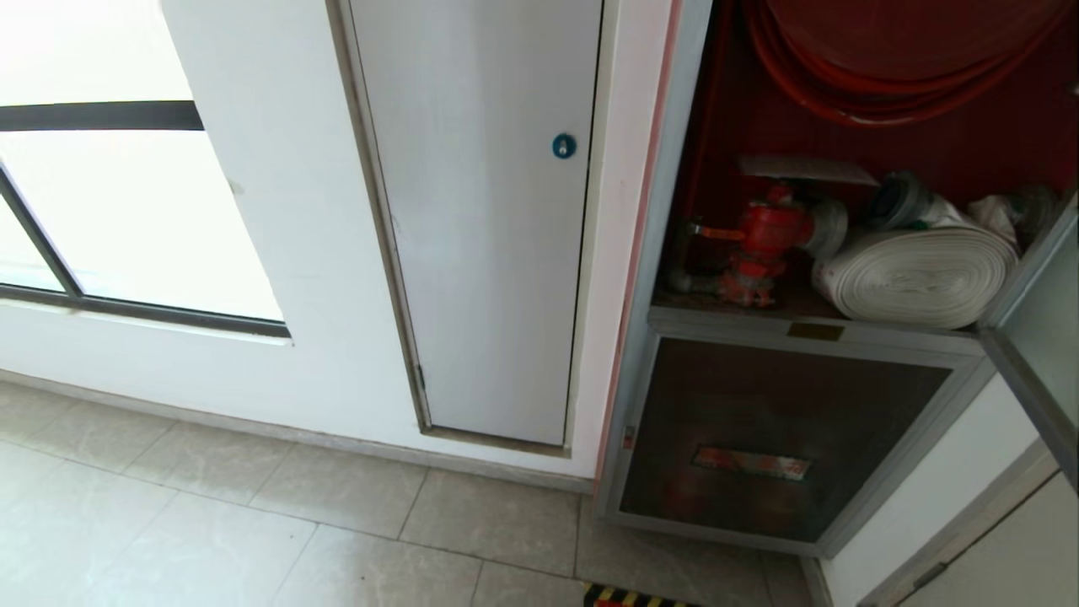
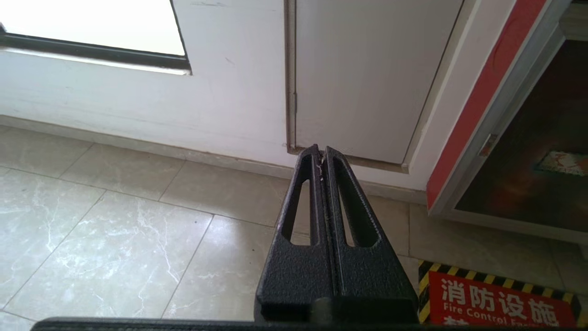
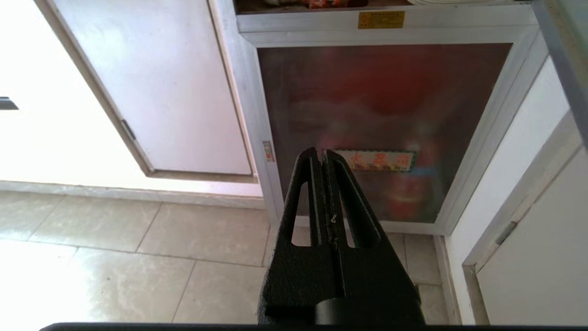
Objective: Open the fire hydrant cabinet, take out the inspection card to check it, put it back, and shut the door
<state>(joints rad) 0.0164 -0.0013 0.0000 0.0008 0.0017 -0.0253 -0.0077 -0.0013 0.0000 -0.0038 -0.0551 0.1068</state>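
With the door (image 1: 1041, 337) swung out at the right edge, the fire hydrant cabinet (image 1: 666, 253) stands open — red valve (image 1: 763, 244) and white rolled hose (image 1: 919, 274) on its shelf, the inspection card (image 1: 805, 169) lying flat just above the valve. Open tiled floor (image 1: 211, 523) stretches before the wall. Left pincer (image 2: 321, 154) and right pincer (image 3: 320, 156) hang low over that floor — the right pressed fully together, the left almost, no object visible in either.

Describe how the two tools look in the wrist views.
The left tool and right tool look alike: two matte black, rough-textured fingers tapering to a narrow tip, each with a long slot cut through it. No cables or markings show.
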